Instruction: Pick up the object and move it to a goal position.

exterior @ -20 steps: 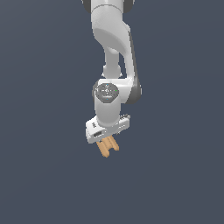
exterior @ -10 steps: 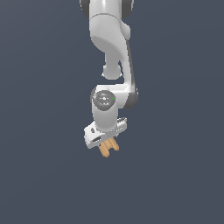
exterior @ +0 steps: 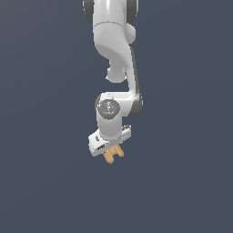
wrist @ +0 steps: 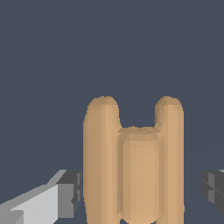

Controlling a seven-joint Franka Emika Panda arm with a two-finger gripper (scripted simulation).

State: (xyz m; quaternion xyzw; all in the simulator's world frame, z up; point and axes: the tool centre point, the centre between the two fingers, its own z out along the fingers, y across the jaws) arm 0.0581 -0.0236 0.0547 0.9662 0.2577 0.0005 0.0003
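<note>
The object (exterior: 113, 154) is a small tan-orange ridged piece with notched ends. It rests just under the white hand of my gripper (exterior: 112, 152), on the dark ground in the exterior view. In the wrist view the object (wrist: 133, 166) fills the middle, standing lengthwise between the two grey fingertips (wrist: 68, 192). One fingertip touches its side, and the other shows a small gap. The gripper is open around the object.
The white arm (exterior: 116, 50) comes down from the top of the exterior view. Around it there is only plain dark grey ground (exterior: 45, 182). No goal marker shows.
The wrist and gripper have sunk slightly toward the object. The upper arm has come forward and lower. The object has kept its place on the ground.
</note>
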